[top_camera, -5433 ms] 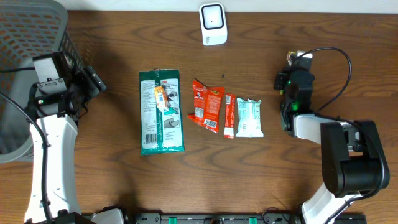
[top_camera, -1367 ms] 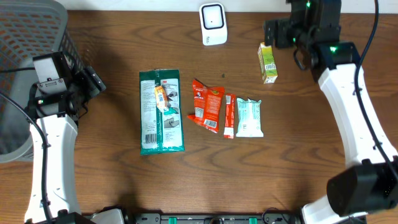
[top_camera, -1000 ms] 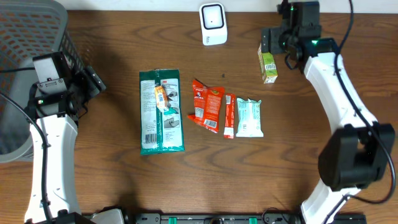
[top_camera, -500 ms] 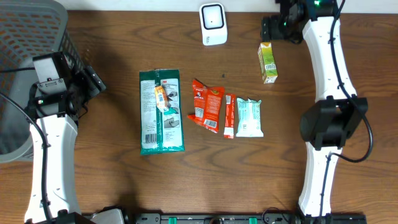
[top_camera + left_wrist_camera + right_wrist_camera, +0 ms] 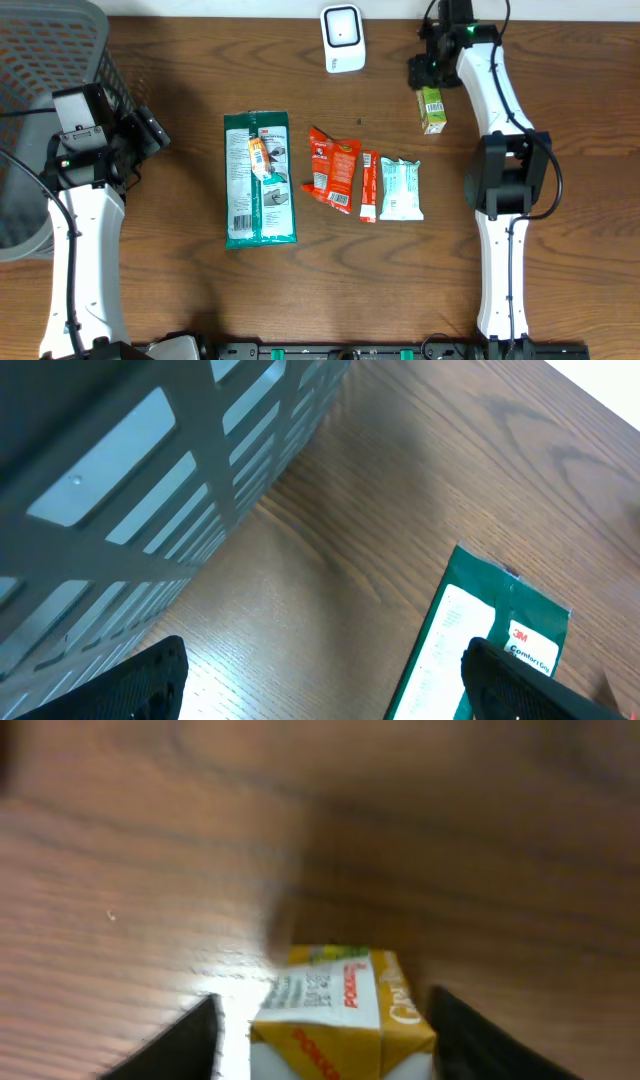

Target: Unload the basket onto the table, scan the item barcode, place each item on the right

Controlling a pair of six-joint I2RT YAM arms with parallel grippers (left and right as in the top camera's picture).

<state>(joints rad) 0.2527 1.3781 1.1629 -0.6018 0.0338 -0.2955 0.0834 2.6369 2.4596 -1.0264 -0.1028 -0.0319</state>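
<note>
Juice box (image 5: 433,110) at table's 1 o'clock, long axis 12–6; scanner (image 5: 342,38) at its 10 o'clock. Right gripper (image 5: 426,80), nearer arm, straddles box's 12 o'clock end; clamped or not, cannot tell.

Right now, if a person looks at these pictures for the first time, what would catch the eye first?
The right gripper, reaching to the far edge of the table, straddles a small green-and-yellow carton beside the white scanner. Next comes the row at mid-table: a big green pack, red sachets and a pale blue pack. The grey basket fills the left corner, by the open left gripper.
</note>
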